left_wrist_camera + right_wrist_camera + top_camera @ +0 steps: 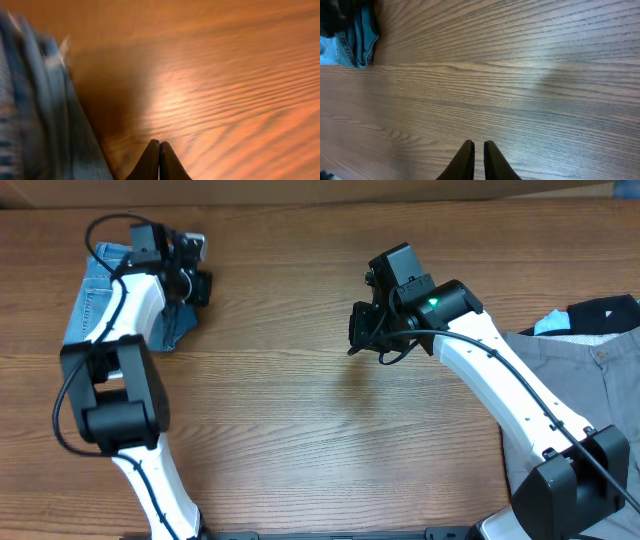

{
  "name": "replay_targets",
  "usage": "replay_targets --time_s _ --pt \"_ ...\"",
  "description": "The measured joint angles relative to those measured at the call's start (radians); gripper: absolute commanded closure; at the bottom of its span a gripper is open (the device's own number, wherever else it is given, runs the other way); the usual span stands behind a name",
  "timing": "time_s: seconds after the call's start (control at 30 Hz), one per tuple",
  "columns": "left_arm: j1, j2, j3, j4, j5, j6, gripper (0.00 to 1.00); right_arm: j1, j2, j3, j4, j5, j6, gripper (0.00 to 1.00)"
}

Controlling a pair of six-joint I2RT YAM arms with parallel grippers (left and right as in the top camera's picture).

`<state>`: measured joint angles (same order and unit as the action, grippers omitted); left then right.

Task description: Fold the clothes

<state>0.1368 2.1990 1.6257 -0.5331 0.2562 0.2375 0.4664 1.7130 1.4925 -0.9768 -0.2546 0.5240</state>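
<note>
- Jeans point(92, 298) of faded light-blue denim lie in a folded bundle at the far left corner of the wooden surface point(300, 430). They are partly hidden under the left arm point(135, 330).
- That white arm reaches from the near edge up over the bundle, a black cable looping beside it.
- At its end, the left tool point(198, 280) sits at the right edge of the bundle. Whether it touches the denim I cannot tell from above.
- From the left wrist, the two dark fingers point(150, 162) are pressed flat together with nothing between them. Bare wood lies ahead, and the denim point(40, 115) rises as a blurred blue mass just to their left.
- Over the far middle of the surface, the right tool point(360, 330) is well apart from the jeans, with a small green light glowing on the arm behind it.
- Seen from its own wrist, the right tool point(478, 145) is narrow. Only a thin slit shows between the fingers, and it holds nothing.
- In that same view a corner of the jeans point(355, 42) shows far off at the upper left, beyond a long stretch of bare wood grain.
- Along the right edge lies a grey garment point(570, 380) with a button at its waistband, and the right arm point(500, 380) crosses over it.
- Past it, at the far right, sits a dark garment point(610, 315) with a pale scrap point(553, 326) beside it.
</note>
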Motion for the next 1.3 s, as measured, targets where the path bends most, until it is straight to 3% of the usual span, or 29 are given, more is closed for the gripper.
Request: replay_targets --time_s 0.63,0.87,1.0,1.13,1.3 --pt "0.136 0.051 -0.002 0.125 -0.070 -0.136 0.92 0.000 0.000 0.000 -0.019 0.000 0.000 0.89" --pt "0.145 0.051 0.000 0.126 -0.075 -0.150 0.82 0.000 0.000 0.000 -0.035 0.000 -0.001 0.89" --pt "0.145 0.048 0.043 0.024 -0.074 -0.154 0.65 0.000 0.000 0.000 -0.034 0.009 0.000 0.89" --pt "0.146 0.010 0.141 -0.176 -0.081 -0.146 0.70 0.000 -0.010 0.000 -0.030 0.051 0.000 0.89" --pt "0.146 -0.153 0.300 -0.450 -0.046 -0.112 0.67 0.000 -0.077 0.023 -0.034 0.136 -0.005 0.85"
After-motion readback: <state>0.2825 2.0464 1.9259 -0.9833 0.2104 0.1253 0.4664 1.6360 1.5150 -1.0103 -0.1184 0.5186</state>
